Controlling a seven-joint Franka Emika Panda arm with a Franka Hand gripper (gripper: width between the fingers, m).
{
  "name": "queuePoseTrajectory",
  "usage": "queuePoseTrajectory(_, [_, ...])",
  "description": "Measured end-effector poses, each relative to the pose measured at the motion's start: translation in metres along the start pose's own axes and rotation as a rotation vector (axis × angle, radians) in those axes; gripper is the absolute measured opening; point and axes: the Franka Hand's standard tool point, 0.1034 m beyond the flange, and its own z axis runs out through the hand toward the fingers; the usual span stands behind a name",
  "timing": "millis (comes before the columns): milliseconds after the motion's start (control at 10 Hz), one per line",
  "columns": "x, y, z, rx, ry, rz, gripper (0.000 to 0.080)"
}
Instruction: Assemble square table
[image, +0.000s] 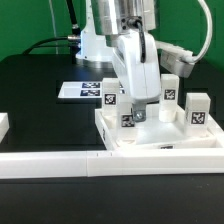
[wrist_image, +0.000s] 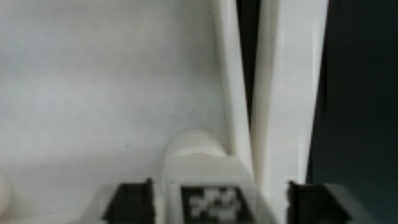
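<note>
Tool (image: 133, 116) clenched on a leg (image: 131, 118) over the square top (image: 150, 148) (tag faces the wrist camera). Three other legs (image: 198, 110) stand around it; marker board (image: 80, 91) behind the top, rail (image: 50, 162) in front.
</note>
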Motion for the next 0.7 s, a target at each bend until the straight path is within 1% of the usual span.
queuePoseTrajectory(100, [0.0020, -0.0011, 0.0016, 0.034, 0.025, -0.101, 0.0521])
queuePoseTrajectory(200, [0.0042, -0.0002, 0.0026, 0.037, 0.039, -0.264, 0.0521])
queuePoseTrajectory(300, [0.0015, -0.0030, 0.0020, 0.024, 0.060, -0.414, 0.0622])
queuePoseTrajectory(400, [0.0023, -0.0023, 0.0025, 0.023, 0.060, -0.468, 0.0641])
queuePoseTrajectory(700, [0.0033, -0.0020, 0.0028, 0.015, 0.064, -0.684, 0.0648])
